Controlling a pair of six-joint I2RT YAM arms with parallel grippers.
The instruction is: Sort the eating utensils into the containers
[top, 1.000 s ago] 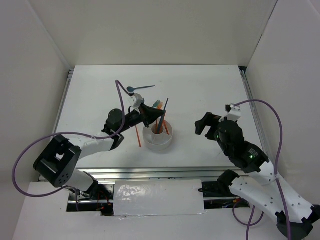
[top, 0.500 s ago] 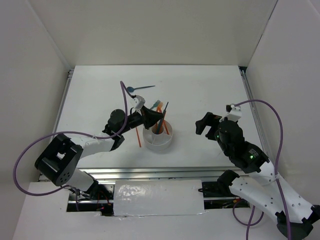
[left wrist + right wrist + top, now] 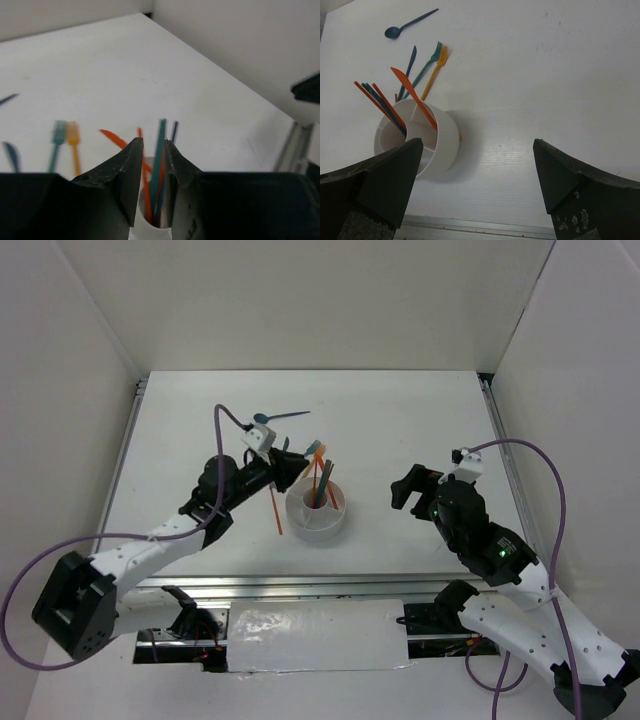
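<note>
The round white holder (image 3: 336, 524) stands at the table's middle, with orange and dark teal chopsticks (image 3: 319, 487) and an orange knife (image 3: 415, 100) standing in its compartments. It also shows in the right wrist view (image 3: 442, 145). My left gripper (image 3: 290, 468) hovers just left of the holder's rim; its jaws stand a narrow gap apart and empty (image 3: 154, 142), the chopsticks (image 3: 160, 150) showing beyond the gap. A blue spoon (image 3: 280, 418), a teal fork (image 3: 427, 67), an orange fork (image 3: 434, 72) and one orange chopstick (image 3: 275, 510) lie on the table. My right gripper (image 3: 412, 490) is wide open and empty, right of the holder (image 3: 477, 145).
A dark blue knife (image 3: 408, 70) lies beside the forks behind the holder. White walls close the table on three sides. A metal rail (image 3: 470, 227) runs along the near edge.
My left gripper has drawn back to the left from over the holder. The dark teal chopstick it carried now stands in the holder. The right arm has not moved.
</note>
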